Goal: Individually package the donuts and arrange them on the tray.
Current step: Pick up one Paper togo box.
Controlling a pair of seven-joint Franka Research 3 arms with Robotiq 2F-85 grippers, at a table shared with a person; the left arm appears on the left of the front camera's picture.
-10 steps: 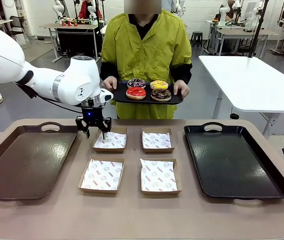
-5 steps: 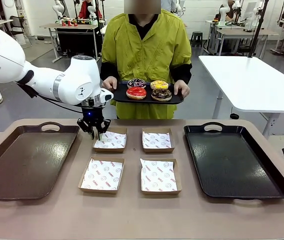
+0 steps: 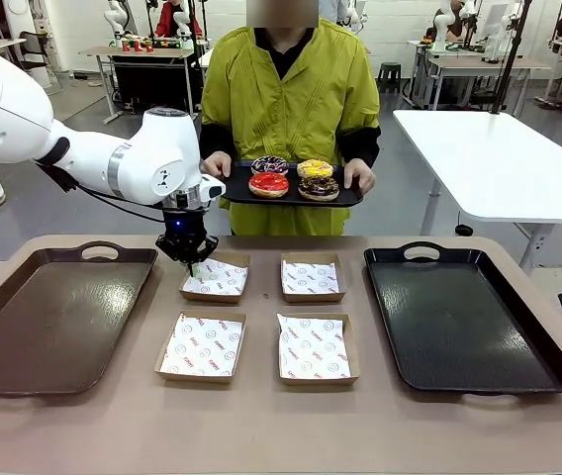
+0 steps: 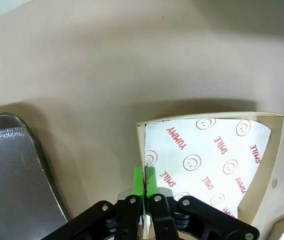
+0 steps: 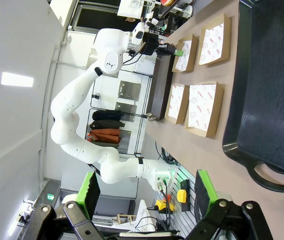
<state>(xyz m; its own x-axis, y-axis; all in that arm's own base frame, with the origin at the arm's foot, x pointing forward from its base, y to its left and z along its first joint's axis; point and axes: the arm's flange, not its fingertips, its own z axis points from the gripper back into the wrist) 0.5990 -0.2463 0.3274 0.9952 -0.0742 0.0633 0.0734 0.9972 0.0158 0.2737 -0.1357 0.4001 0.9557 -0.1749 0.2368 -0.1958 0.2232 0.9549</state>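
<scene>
Several donuts lie on a small black tray (image 3: 345,198) that the person holds in both hands beyond the table: a red donut (image 3: 269,183), a yellow one (image 3: 315,167), a drizzled one (image 3: 269,163) and a dark one (image 3: 319,187). My left gripper (image 3: 190,259) is down at the far-left cardboard tray (image 3: 215,279). In the left wrist view the left gripper (image 4: 144,181) is shut, its green pads pinching the left wall of this paper-lined cardboard tray (image 4: 207,155). My right gripper (image 5: 147,197) hangs open with nothing in it, off the table's right end.
Three more paper-lined cardboard trays (image 3: 312,278) (image 3: 201,346) (image 3: 314,347) sit mid-table. A large brown tray (image 3: 53,317) lies at the left and a large black tray (image 3: 464,317) at the right. The person stands close behind the far edge.
My left gripper has closed from open onto the far-left cardboard tray's wall. The cardboard tray has shifted slightly to the left. The right arm and the person have stayed still.
</scene>
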